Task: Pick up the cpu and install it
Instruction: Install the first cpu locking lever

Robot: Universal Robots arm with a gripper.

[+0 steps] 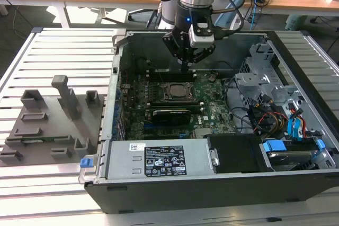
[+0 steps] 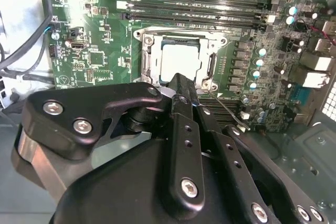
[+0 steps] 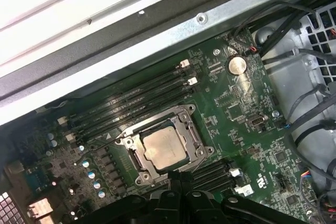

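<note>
The cpu (image 1: 175,91) (image 2: 181,59) (image 3: 164,149) lies flat in the motherboard socket, its silver-grey top showing inside the metal socket frame (image 3: 190,125) (image 2: 148,51). My gripper (image 1: 184,67) (image 2: 180,83) (image 3: 176,178) hangs above the socket's edge inside the open computer case. Its two black fingers are pressed together, with nothing between them. The fingertips stand apart from the cpu, above it. In the second wrist view the gripper body hides the near part of the socket.
Memory slots (image 3: 131,98) run beside the socket. The case wall (image 1: 119,67) rises on the exterior view's left, with grey fixture blocks (image 1: 63,99) on the slatted table outside it. A power supply (image 1: 159,160) sits at the front, and cables and drive bays (image 1: 275,115) on the exterior view's right.
</note>
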